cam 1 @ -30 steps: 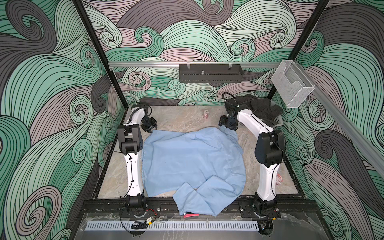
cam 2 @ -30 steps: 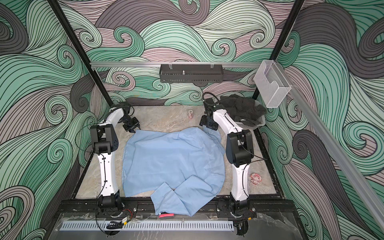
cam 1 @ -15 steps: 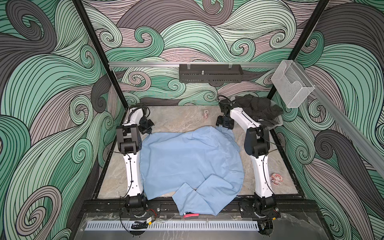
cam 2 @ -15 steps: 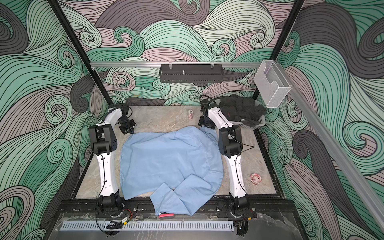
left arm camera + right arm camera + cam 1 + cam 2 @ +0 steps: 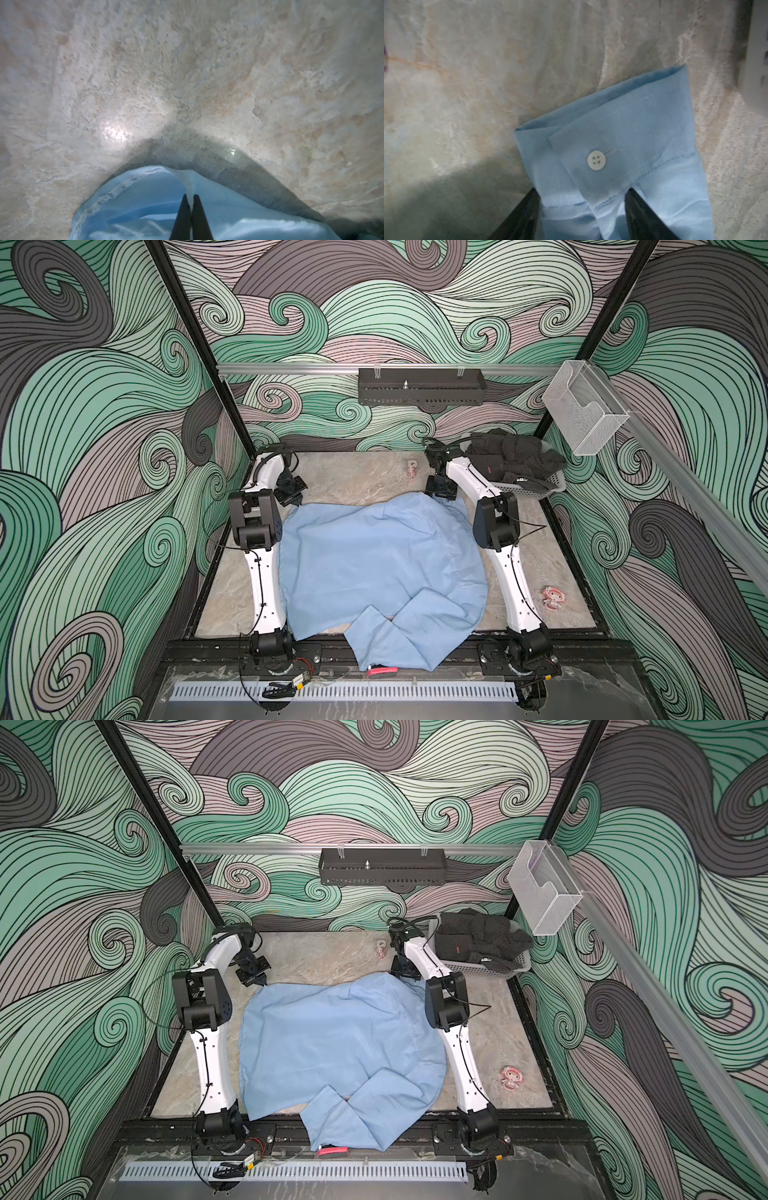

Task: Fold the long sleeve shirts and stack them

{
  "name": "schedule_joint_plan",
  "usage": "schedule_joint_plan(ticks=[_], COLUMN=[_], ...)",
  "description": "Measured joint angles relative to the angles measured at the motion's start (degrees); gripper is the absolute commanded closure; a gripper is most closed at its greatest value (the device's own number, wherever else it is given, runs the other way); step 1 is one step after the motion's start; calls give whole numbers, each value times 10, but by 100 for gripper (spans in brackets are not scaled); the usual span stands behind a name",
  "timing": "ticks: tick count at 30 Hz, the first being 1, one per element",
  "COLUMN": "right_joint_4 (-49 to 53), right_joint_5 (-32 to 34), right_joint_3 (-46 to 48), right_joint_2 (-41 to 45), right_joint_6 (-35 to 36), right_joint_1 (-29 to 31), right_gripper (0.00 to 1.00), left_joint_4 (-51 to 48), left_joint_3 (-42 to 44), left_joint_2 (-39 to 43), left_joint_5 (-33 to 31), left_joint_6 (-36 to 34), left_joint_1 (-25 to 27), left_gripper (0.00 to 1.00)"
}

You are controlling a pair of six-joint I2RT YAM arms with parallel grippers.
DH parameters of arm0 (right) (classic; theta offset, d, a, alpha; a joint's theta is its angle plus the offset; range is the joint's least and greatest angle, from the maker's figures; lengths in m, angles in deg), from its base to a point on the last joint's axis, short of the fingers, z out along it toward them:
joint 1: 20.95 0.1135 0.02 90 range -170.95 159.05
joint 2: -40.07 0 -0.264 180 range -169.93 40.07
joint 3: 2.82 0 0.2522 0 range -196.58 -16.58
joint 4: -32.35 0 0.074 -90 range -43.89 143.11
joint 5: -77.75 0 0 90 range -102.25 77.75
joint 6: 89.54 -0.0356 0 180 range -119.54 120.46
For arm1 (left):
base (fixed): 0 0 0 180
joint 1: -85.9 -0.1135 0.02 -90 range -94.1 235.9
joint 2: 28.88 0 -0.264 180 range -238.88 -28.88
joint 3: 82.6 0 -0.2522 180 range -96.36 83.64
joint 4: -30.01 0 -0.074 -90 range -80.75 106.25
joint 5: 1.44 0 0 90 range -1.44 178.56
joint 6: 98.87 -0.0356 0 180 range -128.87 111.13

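**Right arm tucks in while both claws work the shirt's far edge**

Since a second ago the right arm's elbow has swung inward, toward the middle of the table (image 5: 361, 479). The blue shirt (image 5: 374, 564) has barely shifted.

The left claw (image 5: 189, 197) is closed. Its two dark fingers pinch a raised fold of cloth right beside the stitched hem, at about 10 o'clock on the shirt. The right claw (image 5: 581, 194) stands at 1 o'clock with its jaws apart, one at the sleeve's left edge and the other over the middle of the sleeve, just behind the buttoned cuff (image 5: 623, 116). The cloth between them does not look squeezed.

The shirt lies spread in the middle of the table, between the two arms. Its long axis runs roughly from 9 to 3 o'clock. The cuff end points to 1 o'clock. At 6 o'clock a folded part crosses the near edge and hangs over the black front rail (image 5: 324, 649). I cannot tell where the collar lies.
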Motion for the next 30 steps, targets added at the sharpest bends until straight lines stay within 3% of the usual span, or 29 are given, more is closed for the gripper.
schedule_joint_plan(ticks=[3, 4, 8, 11, 22, 30], right_joint_4=[5, 8, 14, 18, 1, 9], right_joint_5=[5, 9, 25, 50, 190, 229], right_joint_3=[0, 0, 6, 24, 153, 295], right_joint_2=[0, 0, 16, 74, 499, 560], right_joint_6=[-1, -1, 7, 18, 56, 60], right_joint_1=[-5, -8, -14, -14, -21, -73], right_gripper=[98, 100, 100, 100, 100, 100], left_joint_4=[-3, -3, -5, -5, 5, 16], left_joint_3=[1, 2, 16, 27, 101, 138], left_joint_2=[11, 15, 33, 49, 124, 141], left_joint_5=[4, 5, 11, 15, 12, 0], left_joint_6=[-2, -3, -7, -10, -13, -13], left_joint_1=[-2, -3, -7, -12, -43, -57], left_gripper=[100, 100, 100, 100, 100, 100])
